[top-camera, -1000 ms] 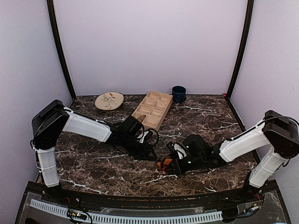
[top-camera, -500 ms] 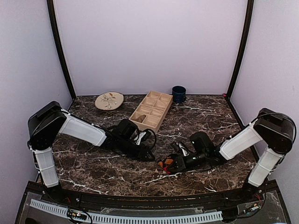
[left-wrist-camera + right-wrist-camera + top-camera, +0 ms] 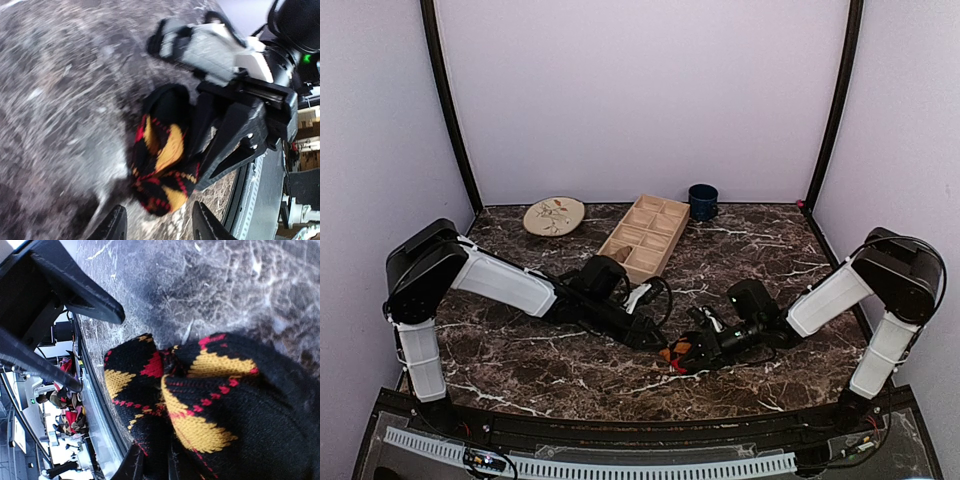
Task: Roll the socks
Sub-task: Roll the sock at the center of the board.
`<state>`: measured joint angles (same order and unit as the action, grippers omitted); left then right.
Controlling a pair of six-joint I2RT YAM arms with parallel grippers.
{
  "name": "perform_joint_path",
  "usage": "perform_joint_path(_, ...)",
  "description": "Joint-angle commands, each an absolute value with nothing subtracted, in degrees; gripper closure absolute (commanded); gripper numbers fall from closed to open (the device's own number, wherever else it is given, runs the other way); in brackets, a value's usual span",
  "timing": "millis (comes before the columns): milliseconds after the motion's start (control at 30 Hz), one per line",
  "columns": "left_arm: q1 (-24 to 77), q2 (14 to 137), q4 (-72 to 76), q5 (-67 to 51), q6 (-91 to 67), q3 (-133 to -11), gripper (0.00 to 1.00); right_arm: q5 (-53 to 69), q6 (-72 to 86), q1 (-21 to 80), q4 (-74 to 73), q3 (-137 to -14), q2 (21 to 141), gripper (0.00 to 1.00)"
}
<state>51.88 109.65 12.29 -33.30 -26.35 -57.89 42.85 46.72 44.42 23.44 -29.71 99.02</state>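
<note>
**Marble desk, one sock between my two hands**

From above, the dark marble desk [image 3: 520, 350] sits between lilac walls, with a plate [image 3: 554, 215], a wooden tray [image 3: 647, 236] and a blue mug [image 3: 702, 201] along its far edge. Since a second ago my left arm [image 3: 510, 280] has stretched further right. My left hand [image 3: 658, 342] is now just beside my right hand [image 3: 682, 355], which has sunk lower but kept its place. Only an orange-red scrap of the argyle sock [image 3: 670, 352] shows; the hands cover the rest.

At my left wrist the desk is a blur. My left fingers [image 3: 112, 227] stand well apart with nothing between them, cut off by the bottom edge. The sock [image 3: 162, 165] is bunched just beyond them, pinched in my right hand's black fingers.

At my right wrist the sock [image 3: 200, 405] fills the picture in a folded lump. My right fingers are nearly closed on it, mostly buried under the fabric. I cannot tell whether it touches the desk.
</note>
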Motion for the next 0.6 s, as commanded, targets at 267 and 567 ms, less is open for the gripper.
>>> perform_joint_path(267, 53.69, 111.73, 14.50, -35.66, -21.84, -58.97, 0.53, 44.63, 51.06, 41.78, 16.16, -24.99, 101.63, 0.87)
perform_joint_path(567, 54.43, 112.64, 15.82, -38.23, -21.10, -59.66, 0.55, 45.83, 52.09, 39.55, 16.74, -23.98, 103.27, 0.87)
